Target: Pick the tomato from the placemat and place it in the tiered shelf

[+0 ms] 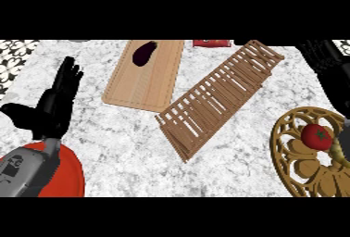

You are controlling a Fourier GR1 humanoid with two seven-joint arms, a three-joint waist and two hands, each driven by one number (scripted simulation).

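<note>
Tomato (pixel 315 136): we see a glossy red, round fruit with a small green star of leaves on it.
Tomato's axis: it is close to round, so we make out no clear long axis; the green stem end faces up towards us.
Tomato's place: it sits on the placemat (pixel 294 159), in that mat's far part, well apart from the shelf.
Placemat: round, golden-brown openwork, lying at the counter's (pixel 130 143) right side and cut by the view's right edge.
Tiered shelf (pixel 219 97): brown wooden slats, running on a slant from the counter's middle towards its far right corner.
Left hand (pixel 51 109): at the counter's left side, resting open, fingers straight and close together, thumb held out to the side, holding nothing.
Right hand (pixel 327 58): black, near the counter's far right corner, beyond the placemat and not touching the tomato; we cannot tell its state.
Cutting board (pixel 140 83): pale wood, just left of the shelf, with a dark purple eggplant (pixel 143 52) at its far end.
Red plate (pixel 71 178): at the counter's near left, partly under the left forearm.
</note>
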